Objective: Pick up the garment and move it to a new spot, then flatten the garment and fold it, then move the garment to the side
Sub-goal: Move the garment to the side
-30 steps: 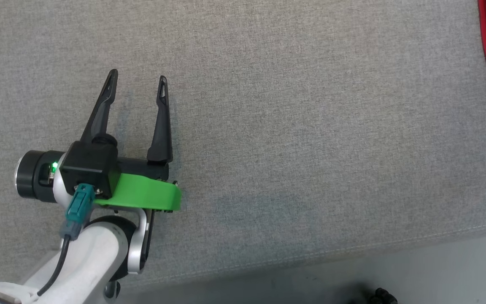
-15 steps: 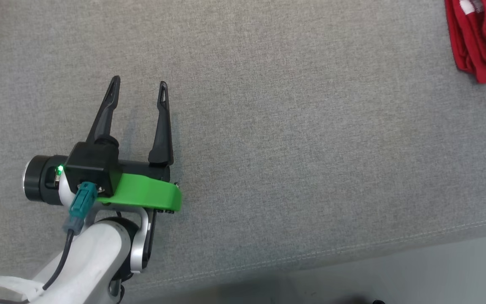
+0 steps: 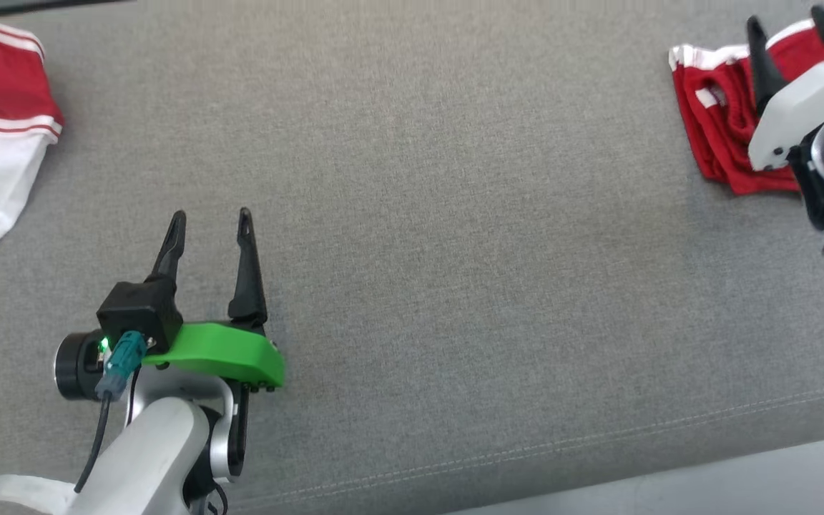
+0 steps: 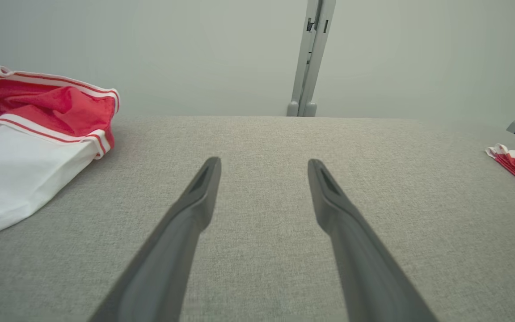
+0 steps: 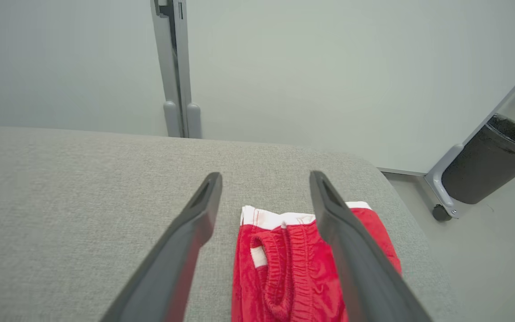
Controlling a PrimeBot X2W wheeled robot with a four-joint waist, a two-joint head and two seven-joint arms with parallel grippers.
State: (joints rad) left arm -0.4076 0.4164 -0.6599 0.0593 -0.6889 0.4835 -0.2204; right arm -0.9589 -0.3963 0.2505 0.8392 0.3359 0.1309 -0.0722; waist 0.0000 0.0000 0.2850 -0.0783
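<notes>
Grey fabric worktop point(image 3: 455, 214) is carrying folded red shorts point(image 5: 293, 268) at its right end. The right hand point(image 5: 265, 179) is hovering above them, fingers spread and empty, and the left hand point(image 3: 208, 218) is hovering open over bare fabric. Withdrawal is probably under way, and the next move is calling for the right hand to back away from the shorts.

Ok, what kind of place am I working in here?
Probably an indoor lab or test room: a grey fabric-covered surface, a bare pale wall with a grey post, and a dark bin-like container nearby.
</notes>
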